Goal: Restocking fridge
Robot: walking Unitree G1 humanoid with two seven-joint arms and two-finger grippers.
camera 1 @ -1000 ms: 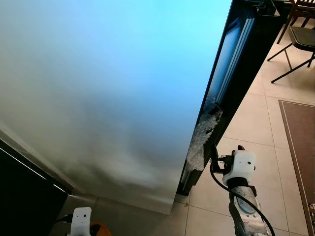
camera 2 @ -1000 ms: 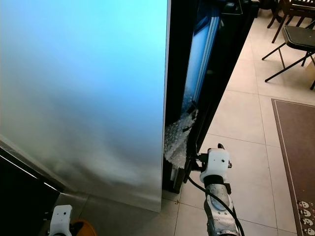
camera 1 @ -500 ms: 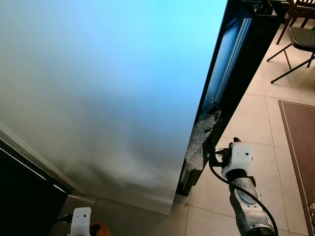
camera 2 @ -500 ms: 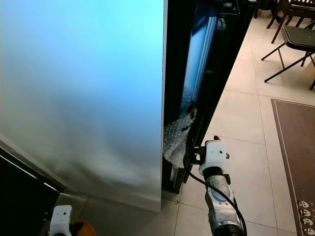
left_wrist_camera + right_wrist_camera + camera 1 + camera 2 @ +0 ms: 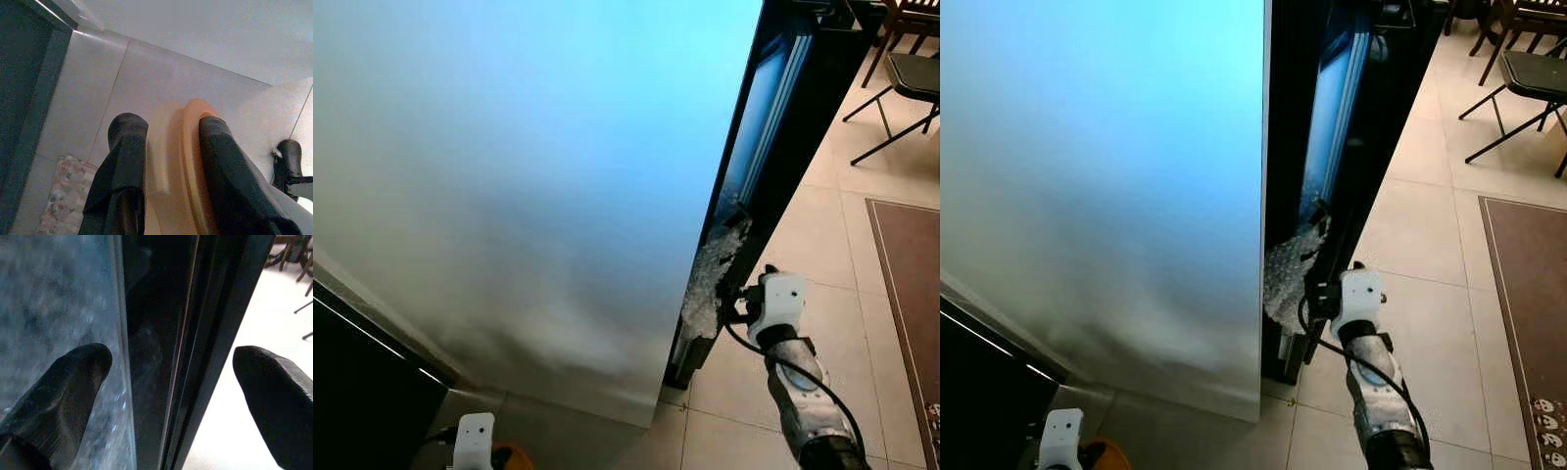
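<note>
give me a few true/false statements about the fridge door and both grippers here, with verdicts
1. The right gripper is open at the edge of the fridge door. True.
2. The left gripper is empty. False: its fingers hold an orange object.
3. Crinkled clear plastic sits low in the door gap. True.
4. The floor is carpeted wall to wall. False: pale tiles, with a brown rug at one side.
5. A folding chair stands in the background. True.

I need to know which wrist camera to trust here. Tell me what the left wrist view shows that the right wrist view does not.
Left wrist view: the left gripper shut on an orange item, above pale floor tiles and a patterned mat.

Right wrist view: the right gripper open, fingers either side of the fridge door's dark edge, frosted wrap alongside.

Both: two black fingers and pale floor.
</note>
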